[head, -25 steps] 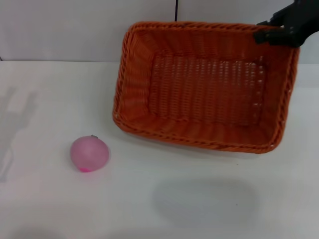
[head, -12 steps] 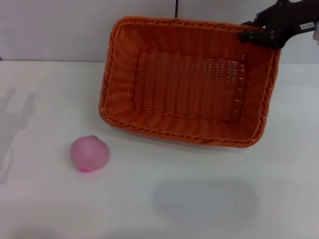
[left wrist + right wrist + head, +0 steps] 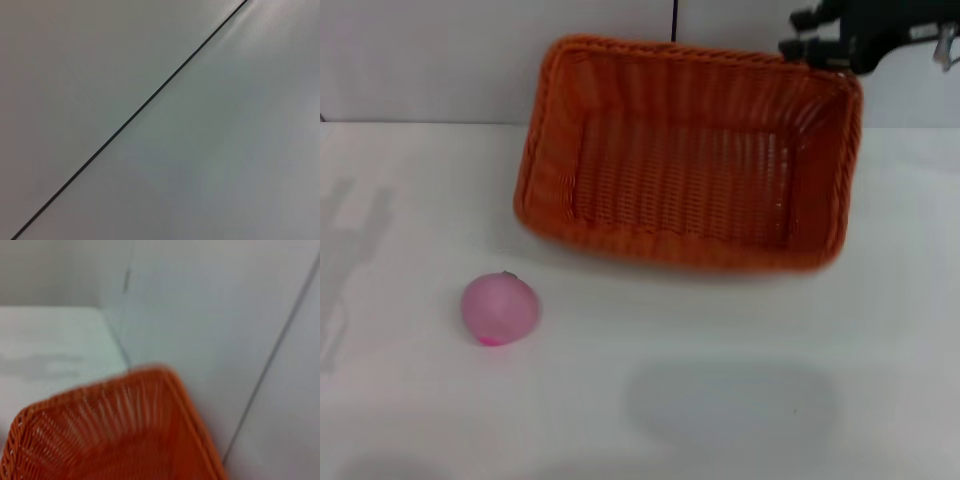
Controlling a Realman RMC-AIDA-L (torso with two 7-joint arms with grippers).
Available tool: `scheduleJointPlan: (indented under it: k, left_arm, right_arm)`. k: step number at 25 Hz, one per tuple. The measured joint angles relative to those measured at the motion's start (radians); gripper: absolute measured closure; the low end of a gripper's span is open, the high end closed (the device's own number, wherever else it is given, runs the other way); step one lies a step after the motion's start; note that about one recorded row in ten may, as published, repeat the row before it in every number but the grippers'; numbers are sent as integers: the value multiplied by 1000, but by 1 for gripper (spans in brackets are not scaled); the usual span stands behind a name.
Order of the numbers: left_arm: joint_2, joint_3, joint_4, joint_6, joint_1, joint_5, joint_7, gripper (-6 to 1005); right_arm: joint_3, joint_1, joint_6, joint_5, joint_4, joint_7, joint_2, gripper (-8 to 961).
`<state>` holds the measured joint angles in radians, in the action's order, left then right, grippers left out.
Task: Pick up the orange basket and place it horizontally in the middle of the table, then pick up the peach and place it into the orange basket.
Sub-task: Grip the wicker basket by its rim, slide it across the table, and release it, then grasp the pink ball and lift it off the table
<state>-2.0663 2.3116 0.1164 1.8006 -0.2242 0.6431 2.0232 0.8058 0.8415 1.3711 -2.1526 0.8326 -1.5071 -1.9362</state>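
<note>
The orange basket (image 3: 685,155) is free of my right gripper (image 3: 817,47), which is opening just above the braided rim at the basket's far right corner, at the upper right of the head view. The basket is tilted, its open inside turned toward my head camera, so I look at the woven bottom and the sloped sides; the lower long edge is close over the table (image 3: 880,330), but I cannot tell if it touches the surface there. A soft grey shadow (image 3: 730,400) lies on the table nearer to me than the basket. In my right wrist view the basket (image 3: 120,440) fills the lower part, one rounded corner of the rim in front of the pale wall (image 3: 210,305). The peach (image 3: 499,310) sits on the table to my left of the basket and nearer to me, well apart from it, with a darker pink spot at its lower edge. My left gripper does not appear in any view; the left wrist camera sees only a plain grey surface (image 3: 100,60) with one thin dark line (image 3: 150,102) across it.
</note>
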Motion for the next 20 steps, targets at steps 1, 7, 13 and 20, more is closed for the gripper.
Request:
scheduleJointPlan:
  k: [1, 7, 13, 20]
  left_arm:
    - [0, 0, 0, 0, 0, 0, 0, 276]
    - [1, 0, 0, -6, -1, 0, 0, 279]
    - [5, -26, 11, -7, 0, 0, 5, 281]
    - [15, -94, 47, -17, 11, 2, 16, 285]
  right_arm:
    - [0, -17, -10, 27, 22, 0, -3, 712]
    - [2, -110, -26, 152, 145, 1, -17, 542]
    - [-1, -238, 11, 261, 229, 13, -78, 395]
    - [23, -481, 108, 697, 79, 241, -139, 345]
